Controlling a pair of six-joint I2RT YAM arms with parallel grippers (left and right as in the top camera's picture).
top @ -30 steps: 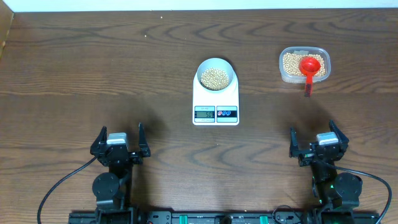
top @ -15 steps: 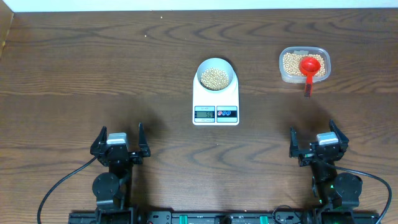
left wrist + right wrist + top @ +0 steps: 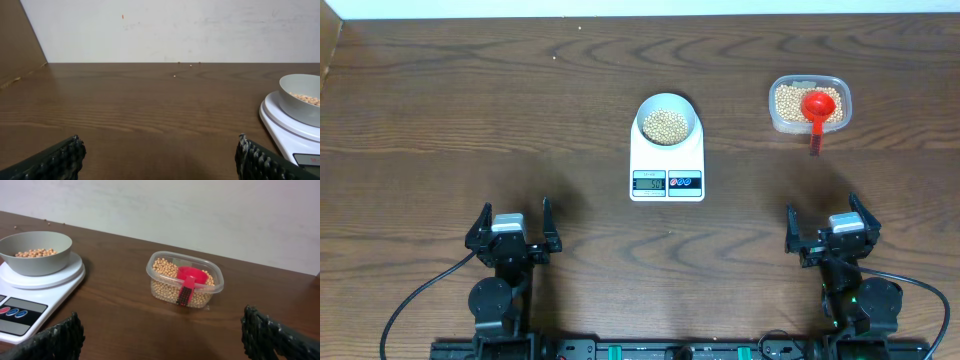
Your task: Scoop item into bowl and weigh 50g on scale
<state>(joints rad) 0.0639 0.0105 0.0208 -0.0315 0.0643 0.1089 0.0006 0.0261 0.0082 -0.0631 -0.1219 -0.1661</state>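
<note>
My left gripper (image 3: 513, 216) and right gripper (image 3: 823, 214) hang near, fingers apart, empty; the bowl (image 3: 692, 112) sits on the scale (image 3: 648, 160) so beans (image 3: 666, 125) get weighed.

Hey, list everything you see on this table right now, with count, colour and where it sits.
scale: one, white, middle of the table
bowl: one, pale blue-grey, on the scale
beans in bowl: one small heap, tan-yellow
tub: one, clear plastic, far right
beans in tub: one heap, tan-yellow
scoop: one, red, in the tub, handle over its near edge
stray beans: a few, tan, far side of the table
table: one, dark brown wood
left gripper: one, black, near left, open, empty
right gripper: one, black, near right, open, empty
</note>
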